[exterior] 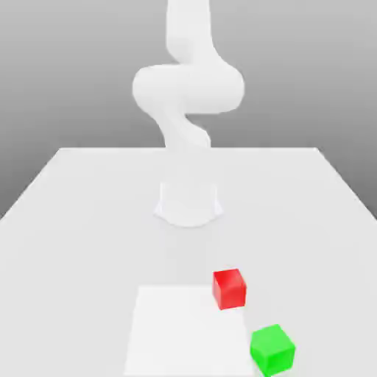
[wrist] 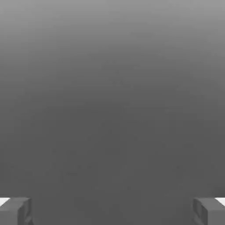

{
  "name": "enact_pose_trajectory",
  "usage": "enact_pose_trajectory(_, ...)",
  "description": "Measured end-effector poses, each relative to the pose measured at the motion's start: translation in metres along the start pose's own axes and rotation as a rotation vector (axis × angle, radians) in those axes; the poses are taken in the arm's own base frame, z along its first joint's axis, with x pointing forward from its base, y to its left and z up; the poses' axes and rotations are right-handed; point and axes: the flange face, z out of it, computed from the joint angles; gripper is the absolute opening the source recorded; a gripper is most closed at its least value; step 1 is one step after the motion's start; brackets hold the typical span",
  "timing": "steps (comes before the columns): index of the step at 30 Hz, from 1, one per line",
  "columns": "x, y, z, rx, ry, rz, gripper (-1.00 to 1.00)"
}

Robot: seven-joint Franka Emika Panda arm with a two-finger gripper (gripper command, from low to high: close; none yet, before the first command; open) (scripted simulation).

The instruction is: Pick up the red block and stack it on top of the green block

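A red block (exterior: 229,288) rests on the white table in the exterior view, near the front and a little to that view's right. A green block (exterior: 272,349) sits on the table closer to the front edge, to the right of the red one, with a gap between them. In the hand view my gripper (wrist: 112,211) is open, its two grey fingertips (wrist: 15,211) far apart with nothing between them, facing plain grey background. The white arm (exterior: 188,88) rises from its base at the table's middle and bends upward out of the exterior view.
The arm's round base (exterior: 188,202) stands mid-table behind the blocks. A slightly brighter square patch (exterior: 184,331) marks the table (exterior: 74,221) surface in front, touching the red block's left side.
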Motion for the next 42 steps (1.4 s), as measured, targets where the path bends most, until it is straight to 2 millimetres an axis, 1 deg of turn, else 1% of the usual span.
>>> enact_pose_trajectory(2,-0.018,0.006,0.051,-0.045,-0.062,-0.018,0.00)
enact_pose_trajectory(5,-0.051,0.021,0.121,-0.113,-0.151,-0.046,0.00)
enact_pose_trajectory(8,-0.092,0.044,0.181,-0.182,-0.240,-0.075,0.00)
enact_pose_trajectory(10,-0.123,0.063,0.217,-0.231,-0.298,-0.096,0.00)
enact_pose_trajectory(13,-0.175,0.100,0.262,-0.309,-0.390,-0.132,0.00)
enact_pose_trajectory(17,-0.254,0.166,0.309,-0.426,-0.518,-0.185,0.00)
enact_pose_trajectory(18,-0.268,0.178,0.319,-0.444,-0.537,-0.193,0.00)
enact_pose_trajectory(19,-0.277,0.186,0.327,-0.453,-0.547,-0.198,0.00)
enact_pose_trajectory(24,-0.303,0.211,0.359,-0.461,-0.557,-0.201,0.00)
enact_pose_trajectory(25,-0.306,0.215,0.363,-0.461,-0.557,-0.201,-1.00)
enact_pose_trajectory(32,-0.306,0.214,0.363,-0.461,-0.557,-0.202,-1.00)
enact_pose_trajectory(35,-0.295,0.204,0.348,-0.461,-0.556,-0.201,-1.00)
enact_pose_trajectory(39,-0.281,0.188,0.322,-0.461,-0.557,-0.203,-1.00)
enact_pose_trajectory(40,-0.277,0.182,0.321,-0.459,-0.558,-0.211,-1.00)
enact_pose_trajectory(42,-0.269,0.164,0.326,-0.452,-0.565,-0.241,-1.00)
